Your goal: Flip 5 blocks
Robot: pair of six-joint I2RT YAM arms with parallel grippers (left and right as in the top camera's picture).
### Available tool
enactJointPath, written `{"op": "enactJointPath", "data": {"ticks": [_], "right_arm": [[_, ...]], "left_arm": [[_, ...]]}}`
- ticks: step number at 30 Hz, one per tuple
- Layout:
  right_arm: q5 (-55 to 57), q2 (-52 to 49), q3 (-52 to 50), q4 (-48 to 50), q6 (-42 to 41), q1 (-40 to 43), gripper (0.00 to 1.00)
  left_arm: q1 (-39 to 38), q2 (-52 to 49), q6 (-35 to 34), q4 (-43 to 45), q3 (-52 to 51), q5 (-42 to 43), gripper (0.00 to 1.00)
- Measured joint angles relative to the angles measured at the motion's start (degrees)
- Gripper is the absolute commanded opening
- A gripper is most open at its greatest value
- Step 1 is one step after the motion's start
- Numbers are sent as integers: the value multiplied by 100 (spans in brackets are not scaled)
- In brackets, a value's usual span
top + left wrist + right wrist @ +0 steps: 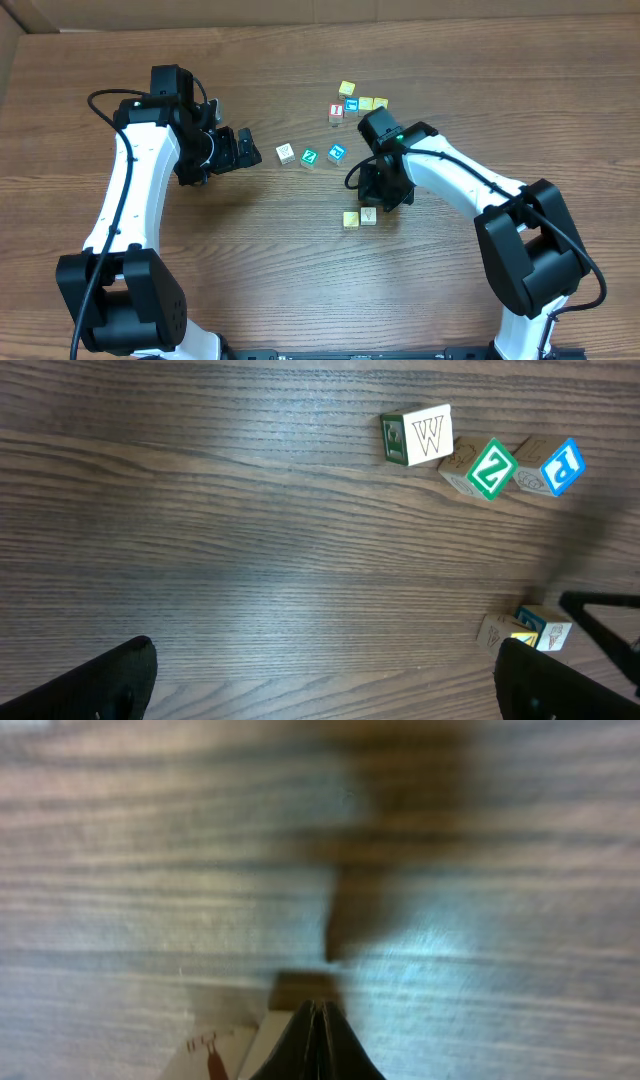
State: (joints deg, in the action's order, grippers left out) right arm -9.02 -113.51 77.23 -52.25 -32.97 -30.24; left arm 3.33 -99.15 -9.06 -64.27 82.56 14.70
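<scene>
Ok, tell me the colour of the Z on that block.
White, on a green face. The block shows best in the left wrist view.

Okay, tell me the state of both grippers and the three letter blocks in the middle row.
left gripper: open, empty.
right gripper: shut, nothing between the fingers.
W block: resting flat, W face up.
green Z block: resting flat, Z face up.
blue P block: resting flat, P face up.

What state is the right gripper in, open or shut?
Shut. In the wrist view, the right gripper has its two fingers pressed together with no gap, and nothing is held between them.
</scene>
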Motion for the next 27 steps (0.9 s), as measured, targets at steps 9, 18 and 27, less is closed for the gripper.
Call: {"op": "enactJointPath", "data": {"ticks": [9,18,27], "right_arm": [[-20,0,0,-205,0,-24,4],[-20,0,0,-46,0,-24,4],[-262,0,0,-81,203,-24,4]], "left_arm": [[0,0,0,0,0,0,100],[0,0,0,0,0,0,100],[0,0,0,0,0,0,100]]}}
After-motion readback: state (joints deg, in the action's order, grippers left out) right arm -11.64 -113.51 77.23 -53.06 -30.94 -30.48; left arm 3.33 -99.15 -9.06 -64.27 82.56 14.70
